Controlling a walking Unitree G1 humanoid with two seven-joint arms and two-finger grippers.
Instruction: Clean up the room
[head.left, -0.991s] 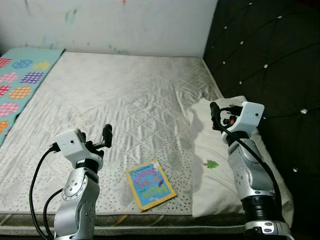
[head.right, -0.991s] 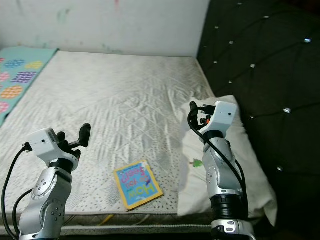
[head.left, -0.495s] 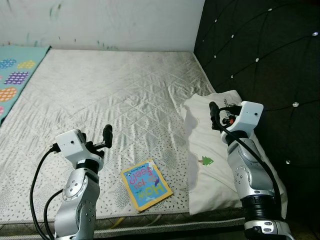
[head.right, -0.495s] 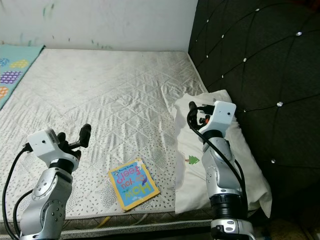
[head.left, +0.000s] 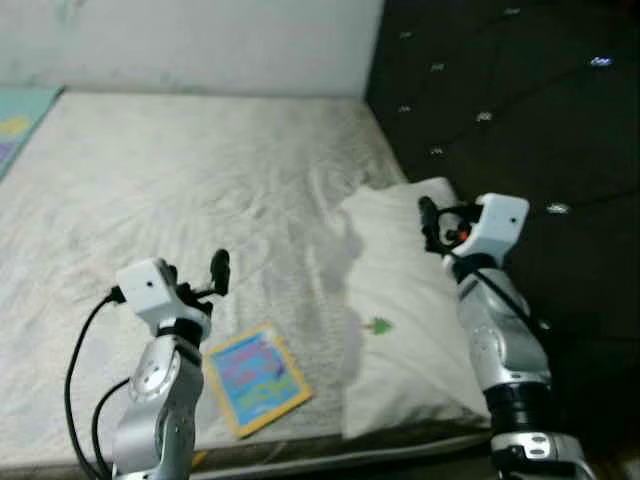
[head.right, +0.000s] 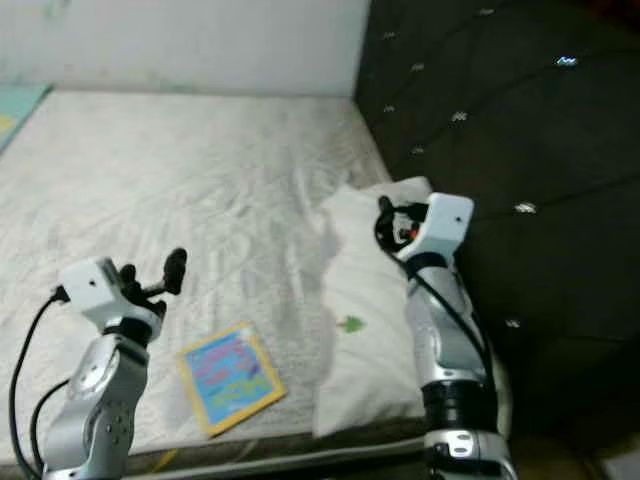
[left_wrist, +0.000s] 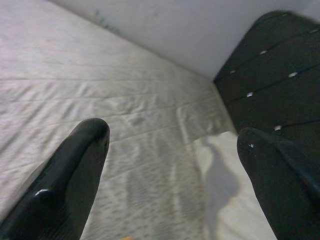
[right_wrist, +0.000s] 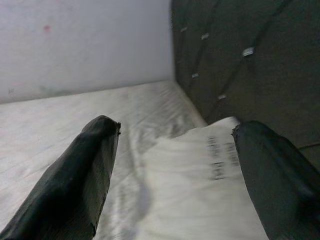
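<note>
Book (head.left: 255, 379) is seen flat near the bed's (head.left: 150, 180) front edge, turned askew, its long axis angled. The left gripper (head.left: 205, 285) is held above and behind it, jaws spread wide, empty. Over the pillow (head.left: 400, 300), the right gripper (head.left: 432, 225) is held likewise open and empty.

One flat yellow-edged blue picture book (head.left: 254, 378). One soft white pillow (head.left: 405, 310) with a small green tree. One big quilted white bed (head.left: 150, 190).
</note>
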